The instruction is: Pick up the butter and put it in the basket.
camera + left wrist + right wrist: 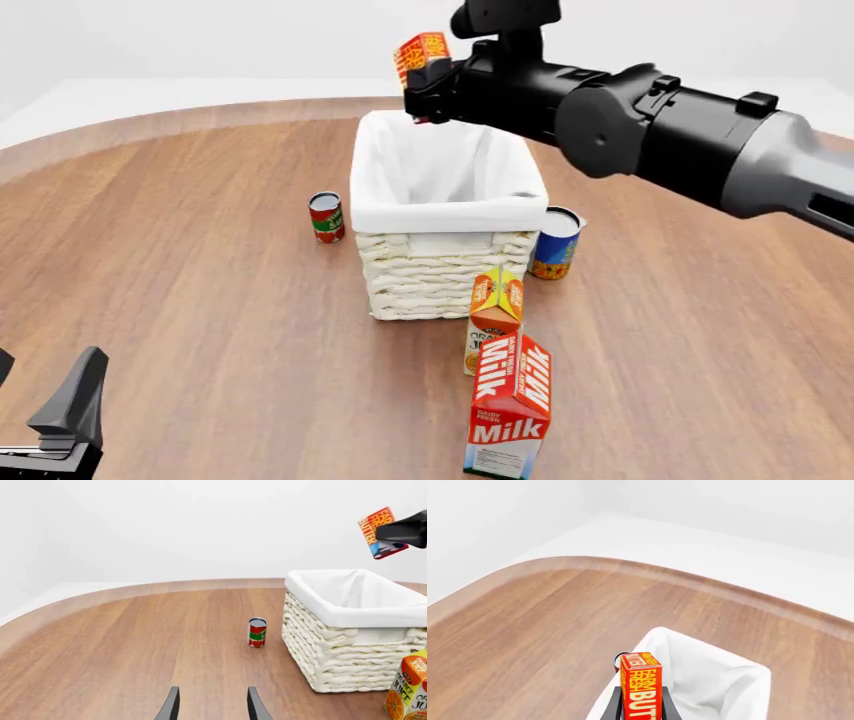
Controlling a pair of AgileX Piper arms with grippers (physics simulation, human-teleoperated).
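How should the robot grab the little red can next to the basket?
Best guess: come straight down from above and pinch the red can across its round sides near the top. It stands upright, apart from the basket, so open fingers should fit on either side.

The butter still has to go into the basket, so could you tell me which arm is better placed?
Right: its fingers hold the butter above the basket; the left gripper is low, open and empty.
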